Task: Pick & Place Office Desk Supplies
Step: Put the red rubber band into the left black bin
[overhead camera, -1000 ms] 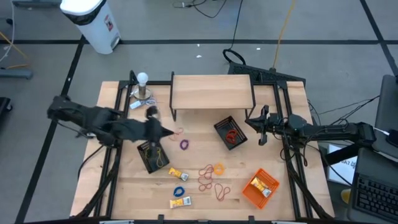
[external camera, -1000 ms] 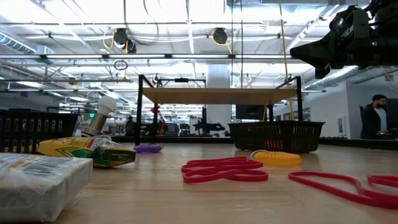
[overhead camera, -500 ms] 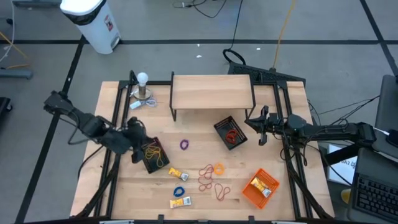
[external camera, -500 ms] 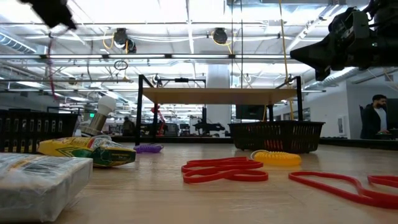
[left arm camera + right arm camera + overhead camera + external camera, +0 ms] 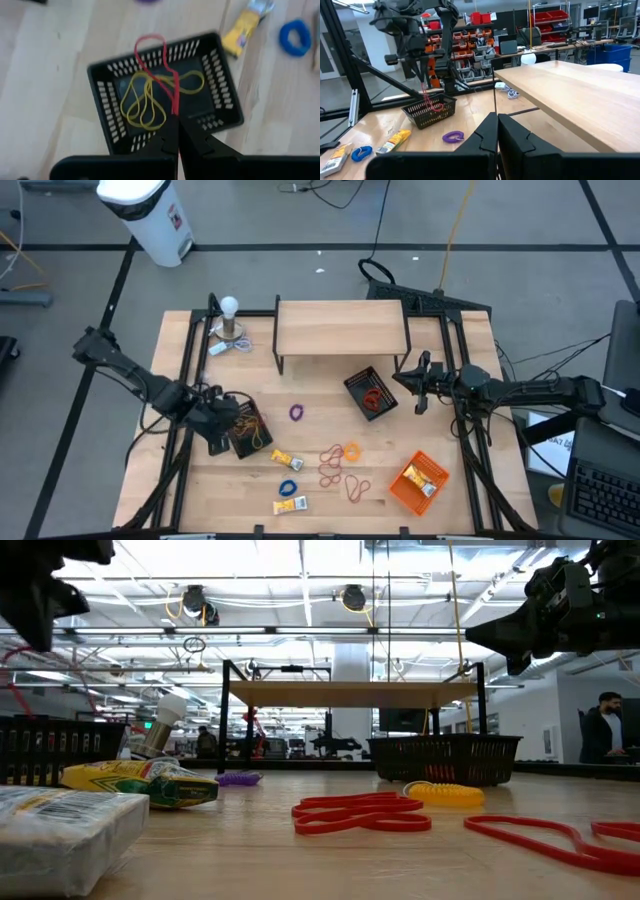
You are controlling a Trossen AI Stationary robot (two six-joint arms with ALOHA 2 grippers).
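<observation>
My left gripper (image 5: pixel 216 428) (image 5: pixel 175 120) hovers over the left black mesh tray (image 5: pixel 246 432) (image 5: pixel 165 92), shut on a red rubber band (image 5: pixel 172 85). Yellow bands (image 5: pixel 145 102) lie in that tray. My right gripper (image 5: pixel 420 387) (image 5: pixel 496 118) waits shut above the table's right side, touching nothing. Loose on the wood are red bands (image 5: pixel 334 466), an orange band (image 5: pixel 352 450), a purple band (image 5: pixel 296 412), a blue band (image 5: pixel 289 488) and two yellow-and-white packets (image 5: pixel 285 459) (image 5: pixel 291 505). My left gripper pinches one end of the red rubber band (image 5: pixel 175 107) between its two fingers, coming from above and pointing down. The band hangs below the fingers into the black tray. Its far loop (image 5: pixel 150 39) lies over the tray's rim.
A second black mesh tray (image 5: pixel 371 393) holds red bands. An orange tray (image 5: pixel 418 483) with packets sits at the near right. A raised wooden shelf (image 5: pixel 340 328) stands at the far side, with a small bulb lamp (image 5: pixel 230 320) to its left. Loose bands and packets lie between the trays.
My left gripper has stayed shut and carried the red band from near the purple band toward the table's left edge, then toward the near edge, ending over the left black tray. The band now hangs into that tray.
</observation>
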